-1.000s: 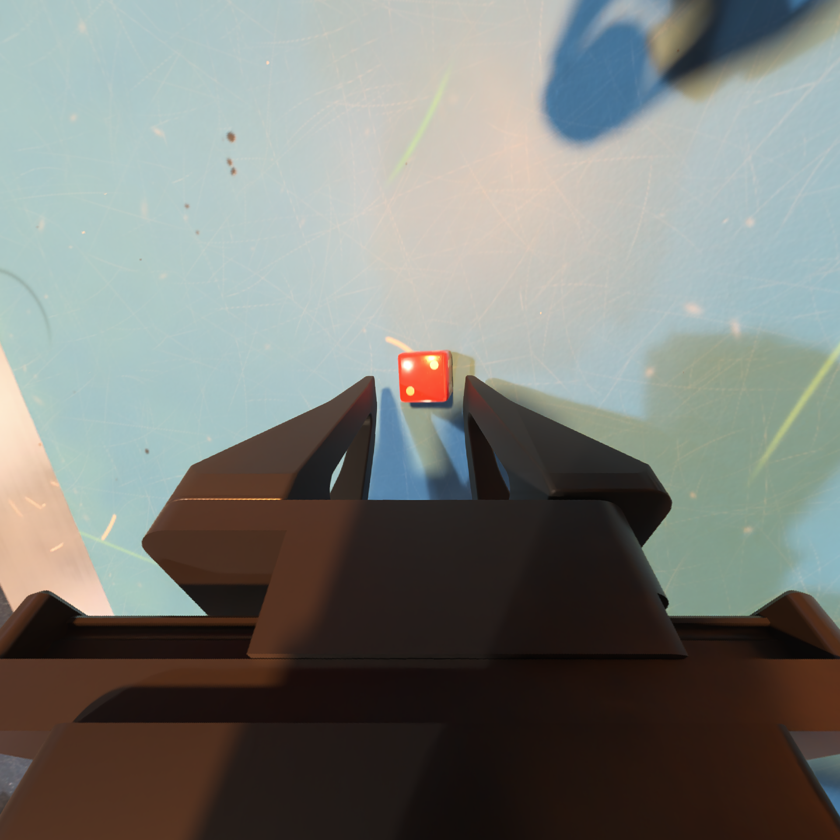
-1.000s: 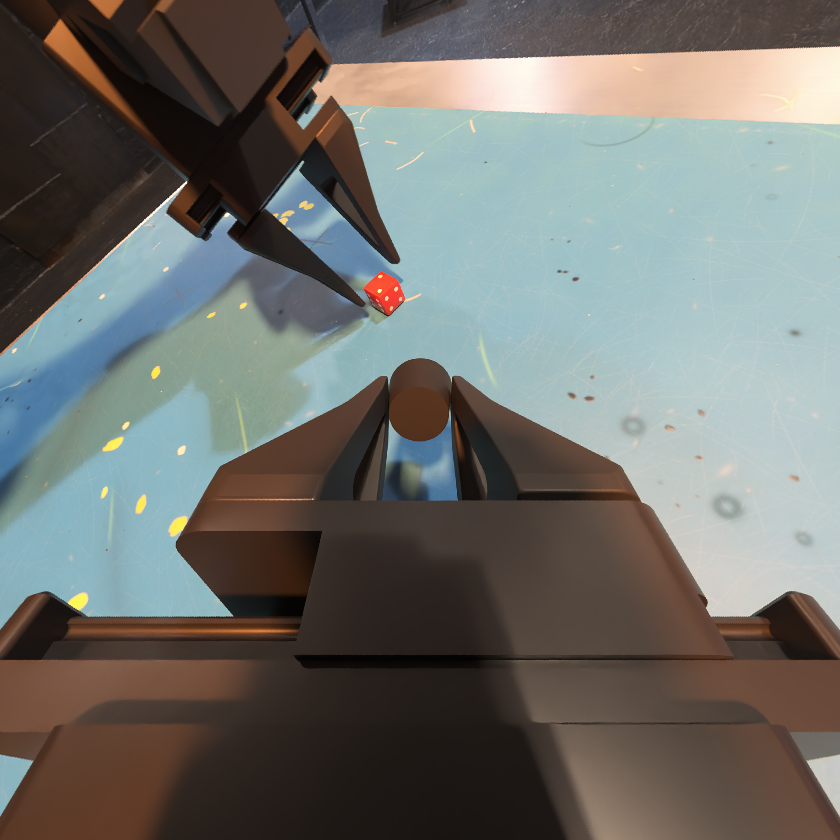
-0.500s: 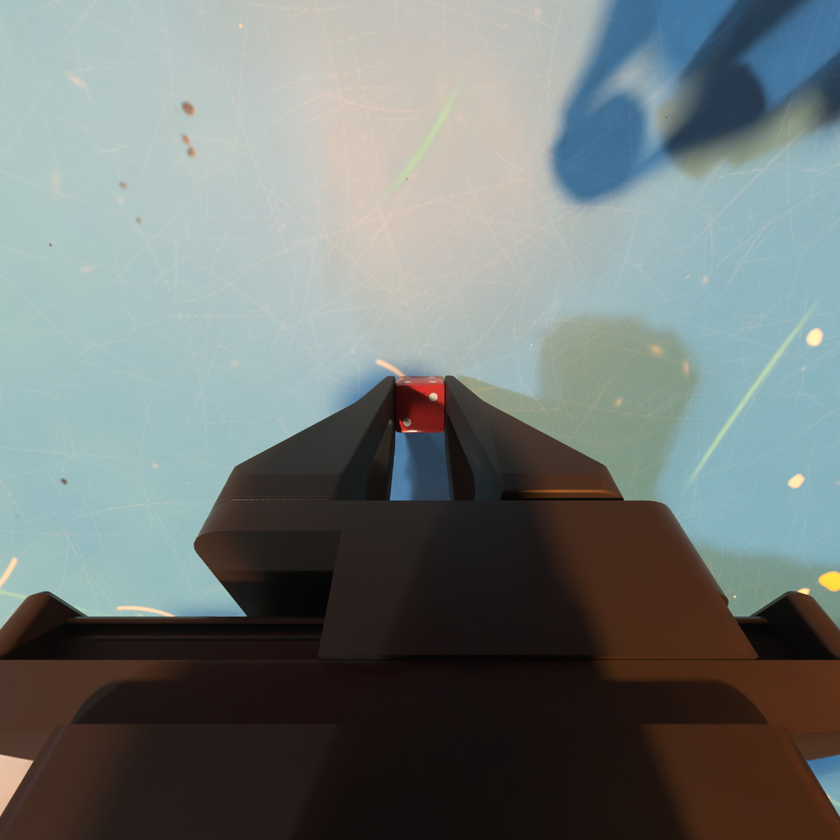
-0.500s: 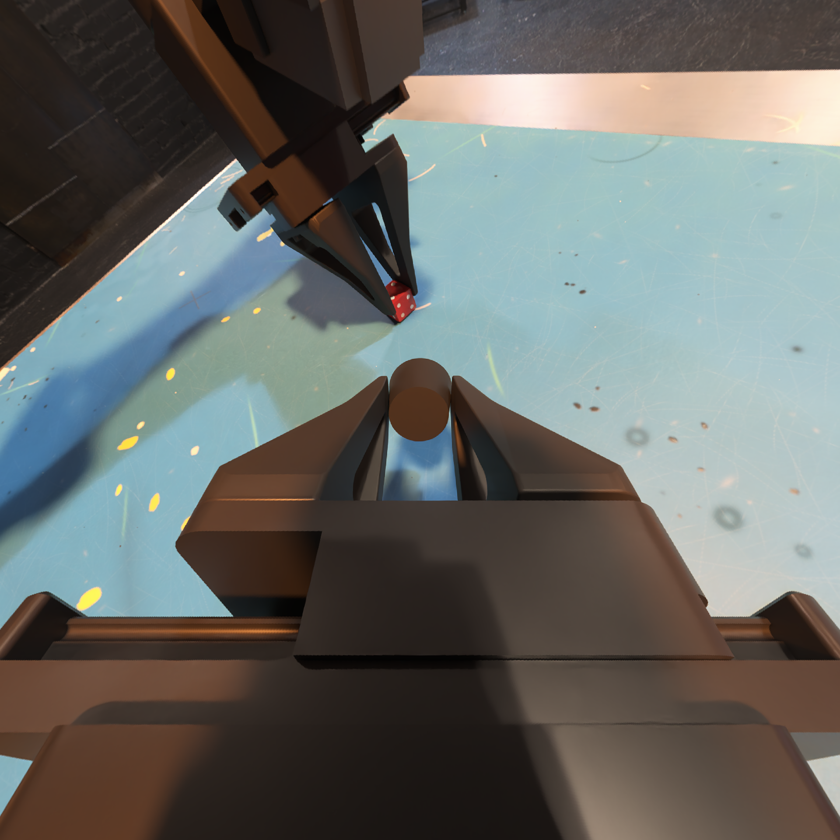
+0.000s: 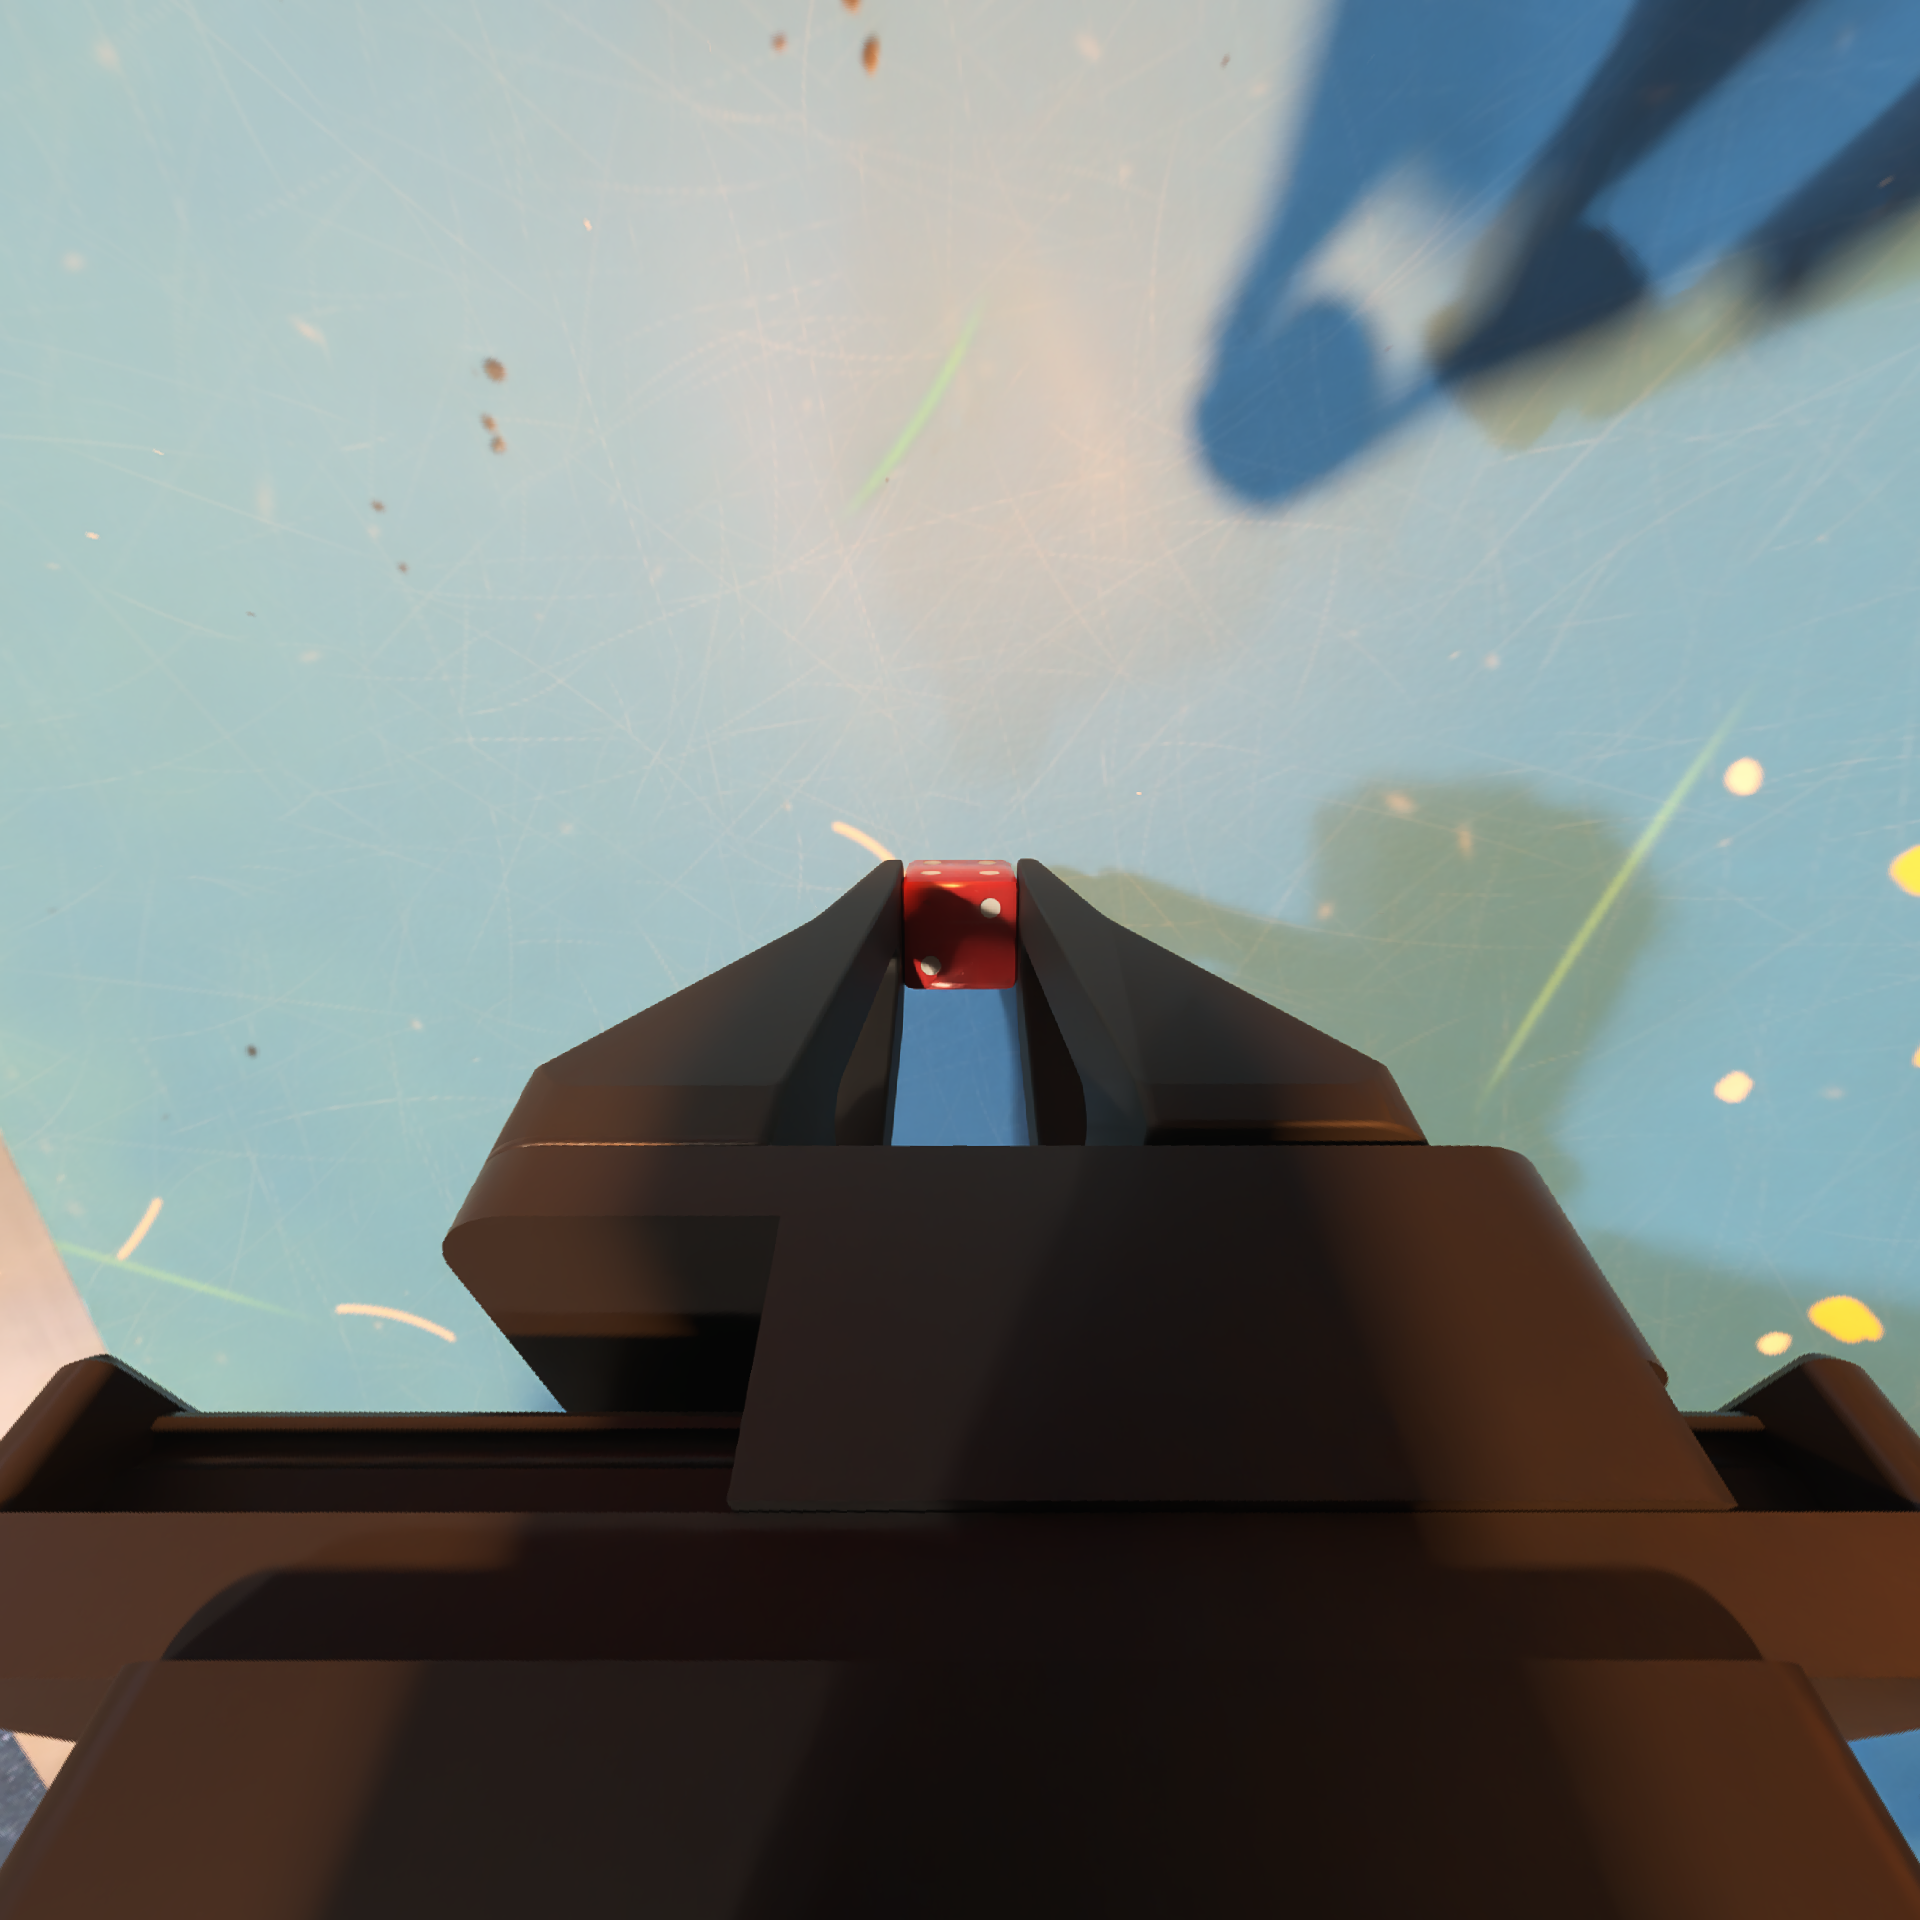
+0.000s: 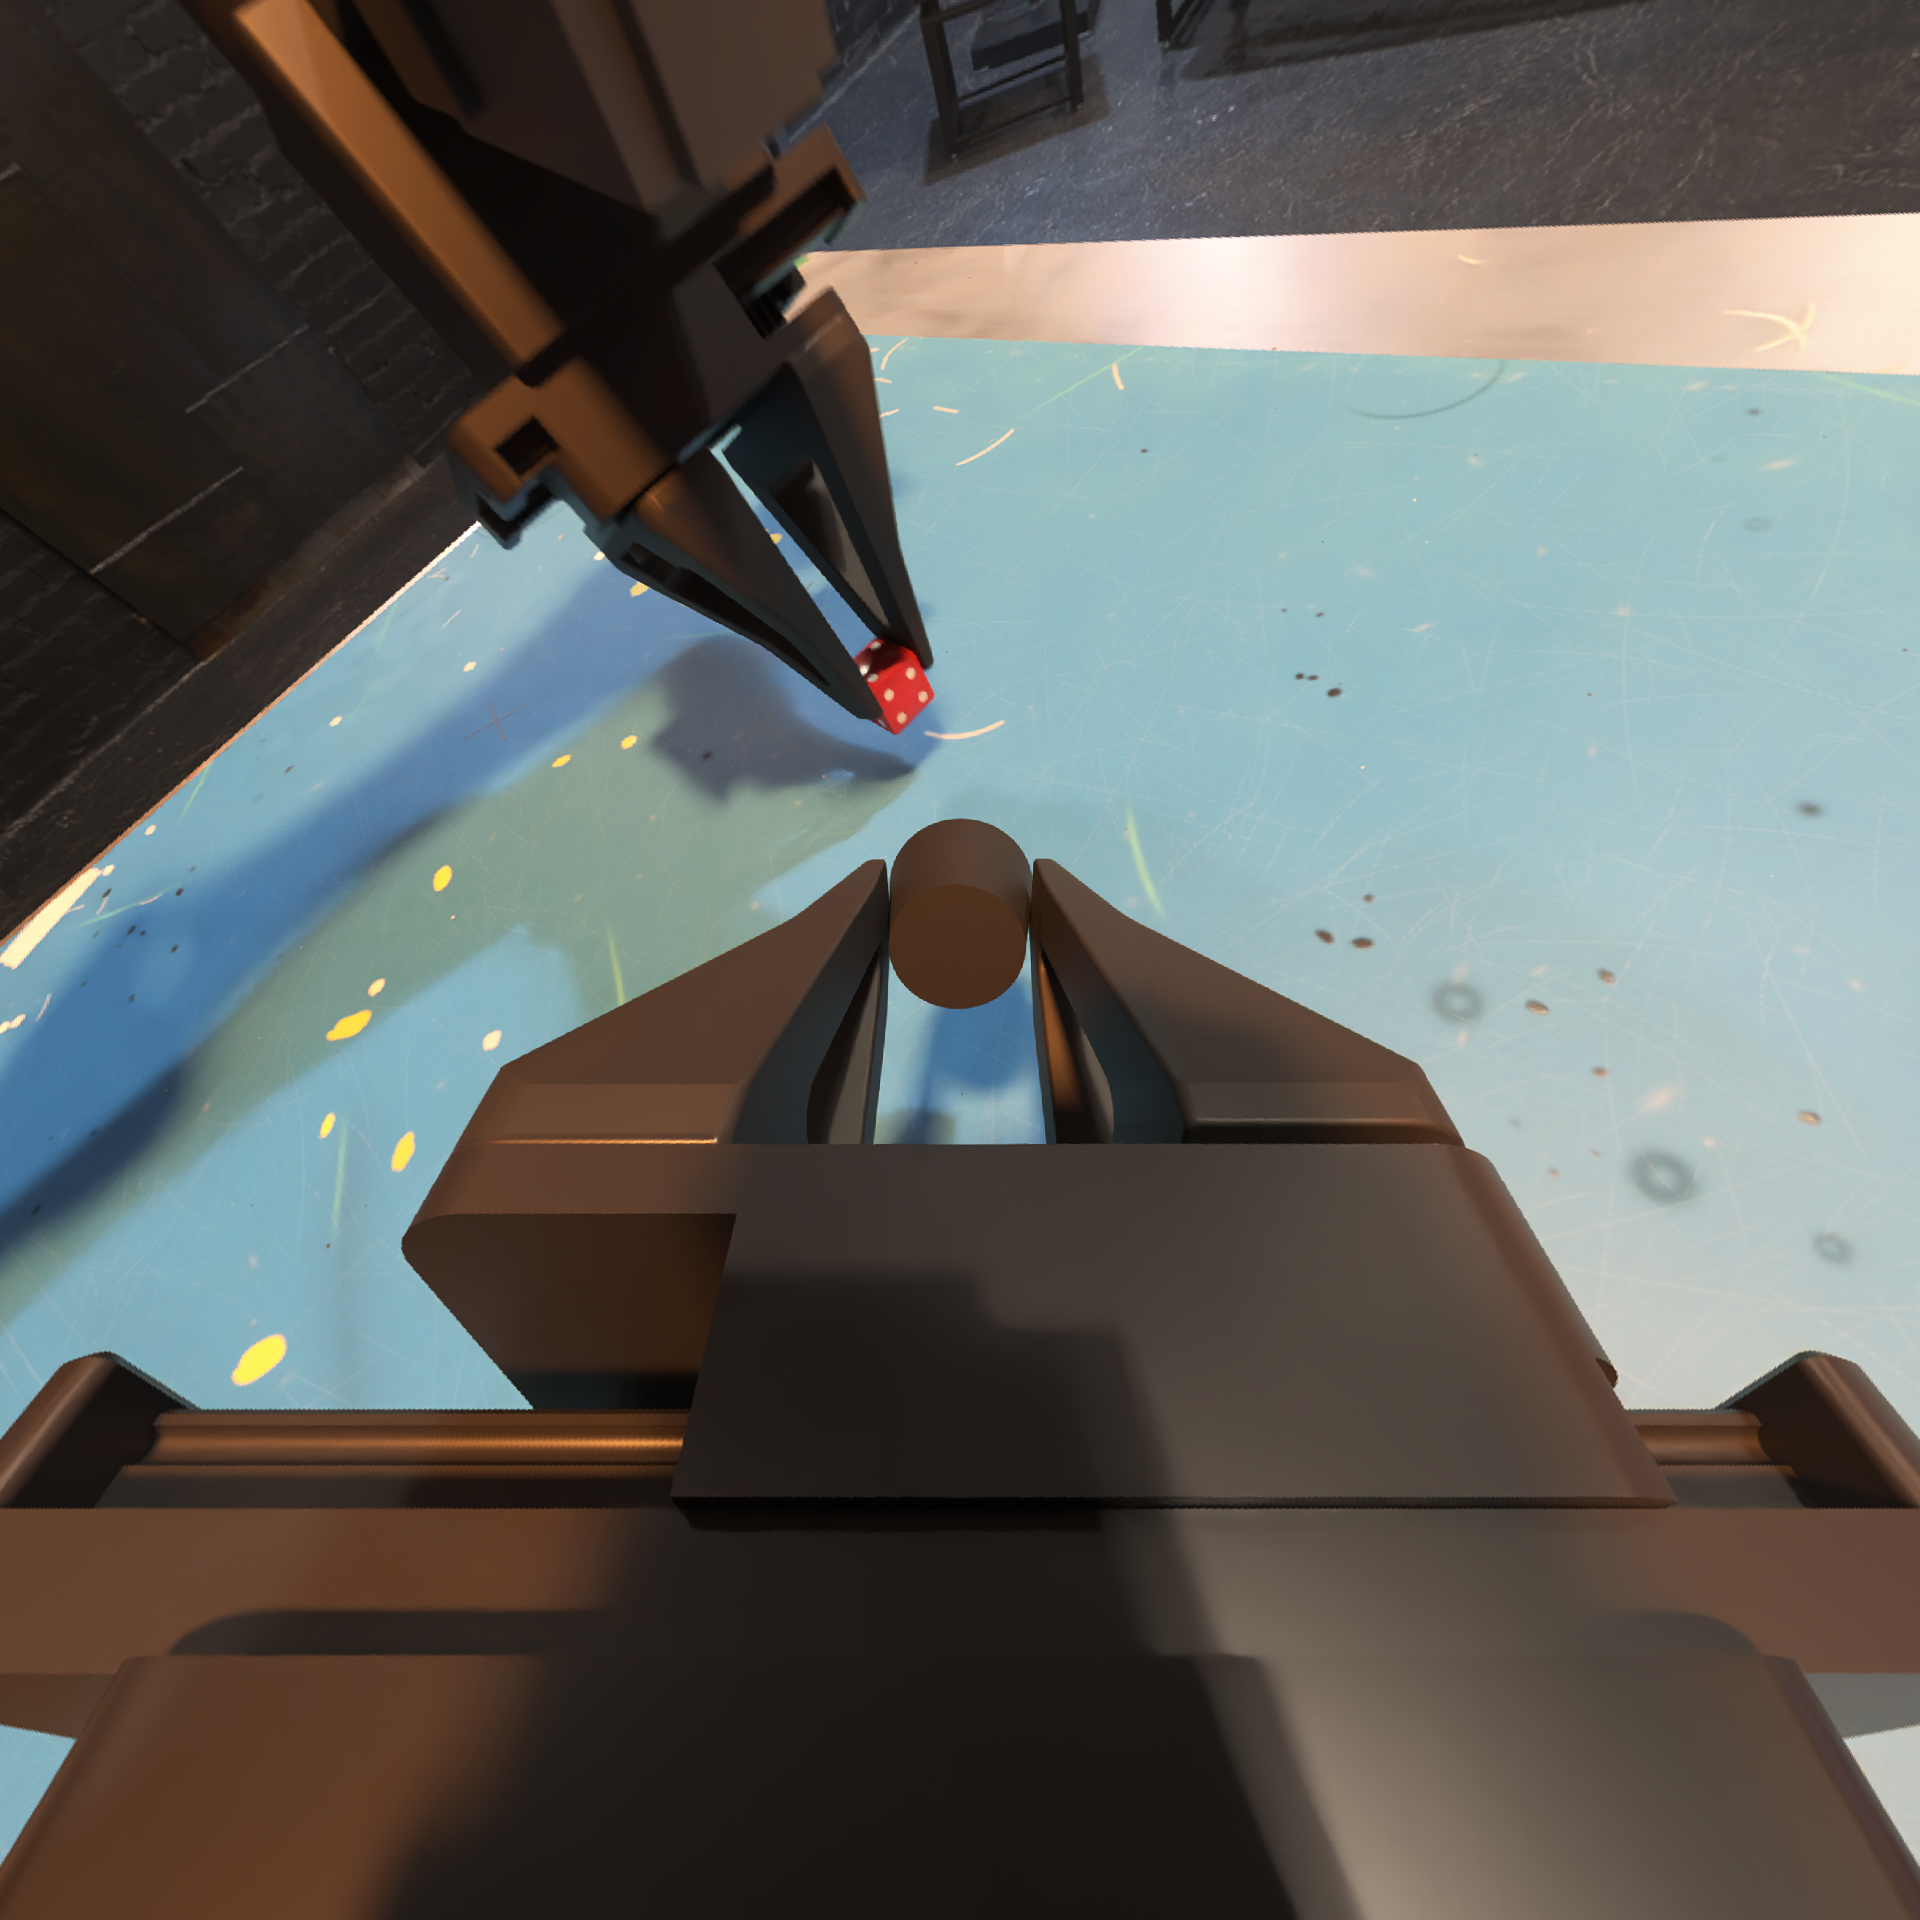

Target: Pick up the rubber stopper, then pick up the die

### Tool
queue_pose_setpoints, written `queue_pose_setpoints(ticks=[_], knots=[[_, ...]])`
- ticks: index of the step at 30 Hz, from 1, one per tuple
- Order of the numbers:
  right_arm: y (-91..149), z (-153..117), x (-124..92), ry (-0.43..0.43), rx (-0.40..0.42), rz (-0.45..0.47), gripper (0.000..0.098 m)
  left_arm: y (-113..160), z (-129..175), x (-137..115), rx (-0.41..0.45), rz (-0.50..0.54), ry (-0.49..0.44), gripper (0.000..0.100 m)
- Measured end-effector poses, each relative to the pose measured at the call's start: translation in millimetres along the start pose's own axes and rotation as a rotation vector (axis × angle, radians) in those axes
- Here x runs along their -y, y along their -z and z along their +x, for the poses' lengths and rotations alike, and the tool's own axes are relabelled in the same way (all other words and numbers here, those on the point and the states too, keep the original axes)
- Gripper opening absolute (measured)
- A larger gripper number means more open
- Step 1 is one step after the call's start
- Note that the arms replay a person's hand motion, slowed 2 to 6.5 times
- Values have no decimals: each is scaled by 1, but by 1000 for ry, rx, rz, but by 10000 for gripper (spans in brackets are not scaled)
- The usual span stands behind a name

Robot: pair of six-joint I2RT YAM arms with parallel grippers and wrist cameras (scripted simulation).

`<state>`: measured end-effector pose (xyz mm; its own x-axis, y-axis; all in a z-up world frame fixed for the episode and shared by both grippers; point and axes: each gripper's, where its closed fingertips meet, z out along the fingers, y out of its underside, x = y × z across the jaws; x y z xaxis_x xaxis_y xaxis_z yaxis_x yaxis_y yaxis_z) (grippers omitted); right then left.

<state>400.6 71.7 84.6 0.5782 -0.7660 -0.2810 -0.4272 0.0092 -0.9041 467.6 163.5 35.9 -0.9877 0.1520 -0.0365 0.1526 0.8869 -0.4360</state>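
Note:
My left gripper (image 5: 959,883) is shut on the red die (image 5: 959,925), which sits between its fingertips a little above the blue table. In the right wrist view the left gripper (image 6: 894,686) comes down from the upper left and holds the die (image 6: 899,688) clear of its own shadow on the table. My right gripper (image 6: 959,883) is shut on the brown rubber stopper (image 6: 957,935), a short cylinder held lengthwise between the fingertips, above the table.
The scratched blue table top (image 6: 1455,727) has a pale metal strip (image 6: 1351,281) along its far edge and dark floor beyond it. A dark metal frame (image 6: 997,73) stands on the floor at the back. The right arm's shadow (image 5: 1403,343) falls on the table.
My left gripper closed on the die and has lifted it slightly off the table. My right gripper has kept the stopper and risen a little.

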Motion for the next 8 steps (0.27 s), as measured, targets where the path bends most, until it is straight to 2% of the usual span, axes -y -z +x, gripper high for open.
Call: queue_pose_setpoints(ticks=[5,8], knots=[[0,-2,0,0,10,-3,229,23,14,7,25,47,-23,178],[0,-4,-2,0,25,-14,229,30,30,12,4,68,-48,178]])
